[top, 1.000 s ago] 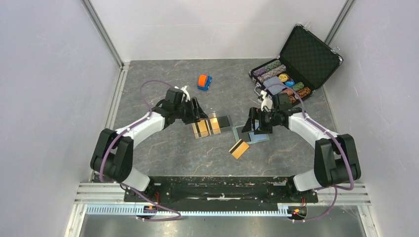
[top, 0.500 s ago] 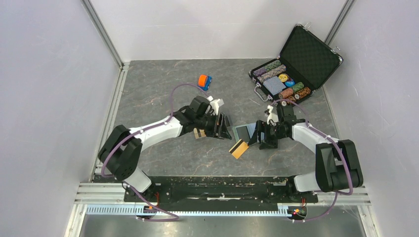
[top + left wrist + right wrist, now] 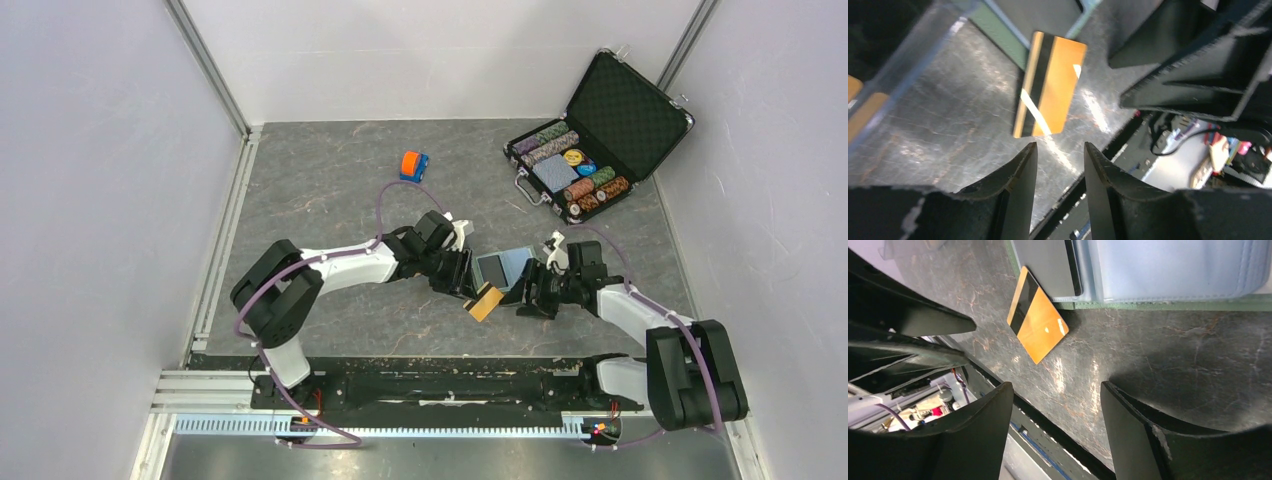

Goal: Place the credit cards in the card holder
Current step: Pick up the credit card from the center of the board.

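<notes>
CARD: orange-gold card [image 3: 484,301] flat on worktop [image 3: 330,200] at near-left corner of card holder [image 3: 503,268] | HOLDER: open, pale blue inside up, dark card [image 3: 1048,262] on left half | LEFT: left gripper [image 3: 462,275] left of card holder, jaws narrowly parted, empty | RIGHT: right gripper [image 3: 530,292] near side of card holder, jaws wide apart, empty

No writing or number can be read; only a dark stripe is seen on the orange card [image 3: 1049,85].
</notes>
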You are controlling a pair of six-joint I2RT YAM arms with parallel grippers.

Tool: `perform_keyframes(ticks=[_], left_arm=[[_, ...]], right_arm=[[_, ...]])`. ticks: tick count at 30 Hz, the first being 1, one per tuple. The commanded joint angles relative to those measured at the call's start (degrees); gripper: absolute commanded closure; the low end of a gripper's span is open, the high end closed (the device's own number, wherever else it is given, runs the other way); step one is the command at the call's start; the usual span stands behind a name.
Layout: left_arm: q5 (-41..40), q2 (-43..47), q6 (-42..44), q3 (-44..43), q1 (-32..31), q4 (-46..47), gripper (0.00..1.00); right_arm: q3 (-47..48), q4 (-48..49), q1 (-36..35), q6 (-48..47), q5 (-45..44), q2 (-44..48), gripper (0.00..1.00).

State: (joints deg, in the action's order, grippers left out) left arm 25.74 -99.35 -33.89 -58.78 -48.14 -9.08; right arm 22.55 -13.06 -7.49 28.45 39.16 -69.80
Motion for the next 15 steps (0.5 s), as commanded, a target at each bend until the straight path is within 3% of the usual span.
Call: perform_keyframes(ticks=[1,15], left_arm=[[-6.12,-1.8,1.9,-1.77,0.06,-0.41,0.55],[-8.99,-7.92,-0.11,-2.98,-0.18,0.11,0.59]], right_arm=[[-3.4,6.77,0.11,4.44,-2.32,0.19,0.32],[-9.14,16.97,0.17,9.08,-2.12,-3.89,0.34]])
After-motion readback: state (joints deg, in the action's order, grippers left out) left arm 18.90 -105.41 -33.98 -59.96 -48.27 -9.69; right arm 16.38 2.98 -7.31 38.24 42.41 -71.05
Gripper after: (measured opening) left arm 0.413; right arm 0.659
